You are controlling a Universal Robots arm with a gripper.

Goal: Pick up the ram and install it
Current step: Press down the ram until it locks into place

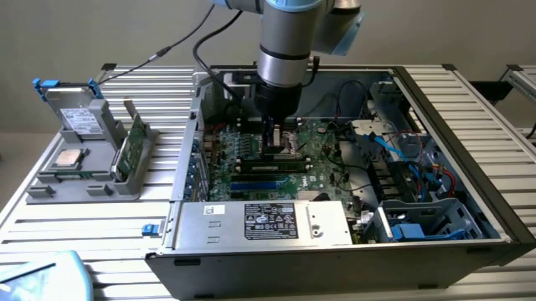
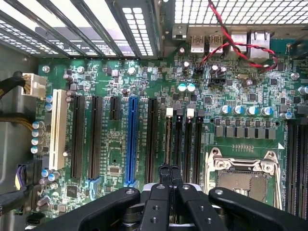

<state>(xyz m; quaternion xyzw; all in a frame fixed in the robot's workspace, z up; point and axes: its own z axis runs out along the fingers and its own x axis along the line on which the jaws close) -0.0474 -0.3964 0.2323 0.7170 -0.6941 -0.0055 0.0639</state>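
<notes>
Gripper [image 2: 168, 179] is pinched shut low in the frame, over the motherboard [image 2: 144, 86]; ram [image 1: 274, 167] sits mid-frame. I'd press straight down, evenly.

We see gripper [image 1: 275, 147] low inside open-topped case [image 1: 469, 119], hemmed by power supply [image 1: 268, 222], drive cage [image 1: 423, 219], loose cables [image 1: 393, 147]; expansion [image 2: 115, 139] slots bare.

The arm [image 1: 285, 56] is showing a silver-grey cylindrical wrist section under a pale blue joint cap, narrowing into a black collar. Black cables [image 1: 205, 37] are trailing off it toward the exterior view's left. The gripper [image 2: 169, 174] is presenting matte black linkage bars studded with round silver screws, tapering into two slim black fingers [image 2: 163, 179].
</notes>
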